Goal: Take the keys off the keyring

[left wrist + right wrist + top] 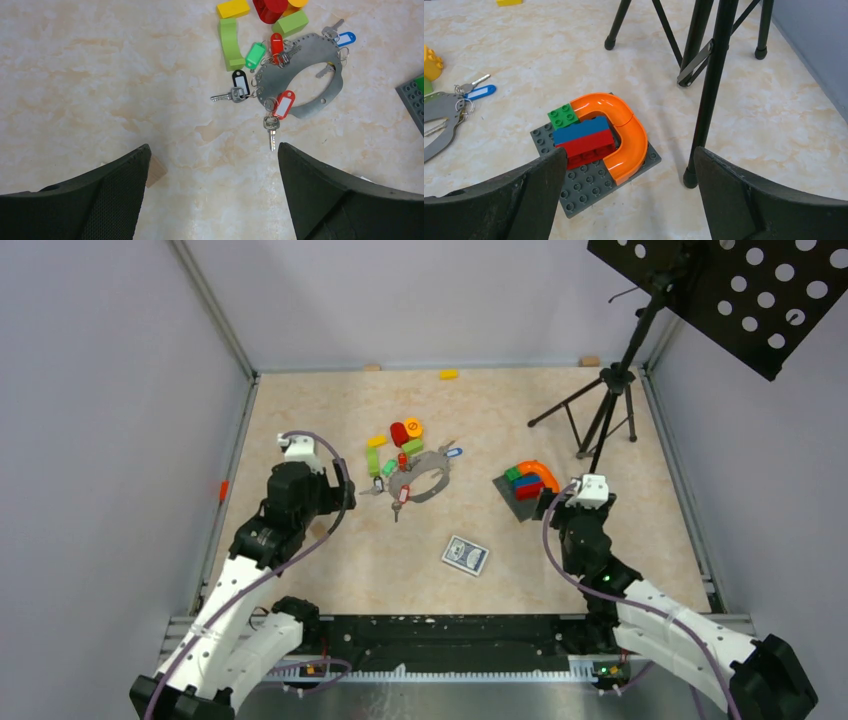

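Keyring [307, 50] lying flat mid-desk [100, 75], at 3 o'clock from left gripper [214, 150] and 9 o'clock from right gripper [630, 152]. Keys [271, 131] fanning out round its rim, all seeming attached; judging removal not yet begun.

Tags [284, 105] showing five: two red, one green, one black, one blue.

Left gripper hovering with jaws spread wide, gripping nothing, probably lining up approach. Right gripper equally wide and empty, hanging over brick plate [589, 192], probably waiting to steady keyring.

Five loose blocks [290, 22] crowding 12 o'clock side of keyring. One card box [465, 555] sitting at 5 o'clock.

keyring [305, 50] centre, blocks [405, 432] just behind it, card box [466, 555] before it, rightward
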`<state>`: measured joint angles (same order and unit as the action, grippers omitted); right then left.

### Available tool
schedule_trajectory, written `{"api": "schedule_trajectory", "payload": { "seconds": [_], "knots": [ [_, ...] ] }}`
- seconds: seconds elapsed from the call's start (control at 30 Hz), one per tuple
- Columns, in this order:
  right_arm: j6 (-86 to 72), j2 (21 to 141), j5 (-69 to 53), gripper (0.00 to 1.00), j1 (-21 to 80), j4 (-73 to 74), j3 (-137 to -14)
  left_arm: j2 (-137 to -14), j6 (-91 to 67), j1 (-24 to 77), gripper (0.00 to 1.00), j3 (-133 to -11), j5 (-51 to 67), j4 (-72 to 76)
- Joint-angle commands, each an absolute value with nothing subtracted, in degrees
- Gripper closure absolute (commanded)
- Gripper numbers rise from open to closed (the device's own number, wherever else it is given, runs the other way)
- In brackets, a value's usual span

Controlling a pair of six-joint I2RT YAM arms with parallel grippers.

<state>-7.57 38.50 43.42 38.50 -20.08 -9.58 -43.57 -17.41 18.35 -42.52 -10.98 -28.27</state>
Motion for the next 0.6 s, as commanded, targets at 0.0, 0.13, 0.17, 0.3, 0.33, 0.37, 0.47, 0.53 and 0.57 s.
{"api": "schedule_trajectory", "payload": {
  "seconds": [0.0, 0.13, 0.17, 0.3, 0.33, 0.37, 0.47, 0.53, 0.57],
  "knots": [
    [-8.07, 36.31, 43.48, 0.04, 38.91, -19.87, -11.01, -42.45, -17.16, 18.19, 0.02, -43.2, -12.14, -26.61],
    [-9.32, 32.72, 44.23, 0.04, 38.88, -17.65, -10.08, -41.14, -17.58, 18.19, 0.02, -42.3, -13.51, -26.1],
    [-9.29, 31.96, 44.14, 0.04, 38.93, -17.57, -9.84, -41.2, -17.85, 18.12, 0.02, -42.01, -14.21, -26.08],
    [-9.83, 30.81, 45.27, 0.03, 38.9, -17.2, -9.48, -43.12, -18.43, 18.15, 0.02, -42.63, -14.57, -27.27],
    [-10.08, 30.83, 45.63, 0.03, 38.91, -16.92, -9.6, -43.66, -18.52, 18.18, 0.02, -42.76, -14.55, -27.33],
    [-10.43, 30.95, 45.85, 0.02, 38.91, -16.51, -9.77, -44.08, -18.54, 18.15, 0.02, -42.95, -14.48, -27.52],
    [-11.57, 31.18, 46.2, 0.02, 38.89, -15.18, -10.33, -44.81, -18.54, 18.18, 0.02, -43.21, -13.92, -27.85],
    [-15.26, 31.37, 48.19, 0.02, 38.86, -12.53, -11.39, -44.9, -18.62, 18.17, 0.02, -43.14, -13.73, -27.86],
    [-17.27, 31.38, 48.32, 0.01, 38.85, -9.71, -12.74, -44.83, -18.71, 18.19, 0.02, -43.09, -13.57, -27.78]
  ]
}}
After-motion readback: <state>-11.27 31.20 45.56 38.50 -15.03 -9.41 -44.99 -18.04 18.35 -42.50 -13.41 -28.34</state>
